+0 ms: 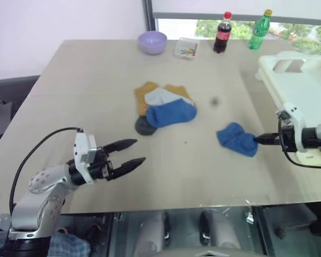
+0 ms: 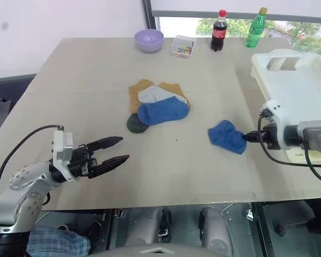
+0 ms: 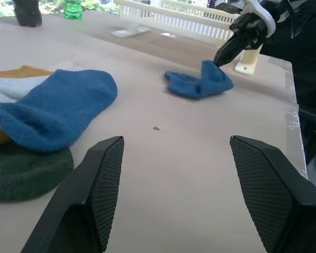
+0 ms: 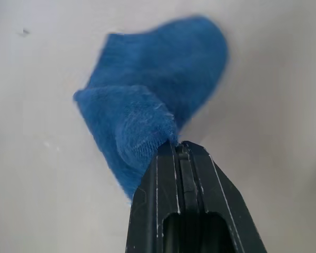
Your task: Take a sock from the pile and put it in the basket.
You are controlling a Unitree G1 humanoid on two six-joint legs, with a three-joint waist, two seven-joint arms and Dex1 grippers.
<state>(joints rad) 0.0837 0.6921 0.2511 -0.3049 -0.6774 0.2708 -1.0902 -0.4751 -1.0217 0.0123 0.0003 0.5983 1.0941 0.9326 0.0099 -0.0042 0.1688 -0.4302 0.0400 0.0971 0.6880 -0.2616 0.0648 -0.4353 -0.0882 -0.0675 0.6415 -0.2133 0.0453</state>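
Bench (image 1: 96, 107) carries every item. Basket (image 1: 305, 80) stands at its right edge, no sock visible in it. Pile (image 1: 163, 104) lies mid-bench: mustard, light grey, blue and dark green socks overlapping. Blue sock (image 1: 237, 139) lies apart, between pile and basket, resting on the bench. Right gripper (image 1: 258, 140) is clamped on its edge. Left gripper (image 1: 131, 152) hovers with jaws spread, empty. Status: sock separated and gripped; lift and placement into the basket remain.

Bright daylight from the far window (image 1: 241, 24); right wrist view slightly blurred.
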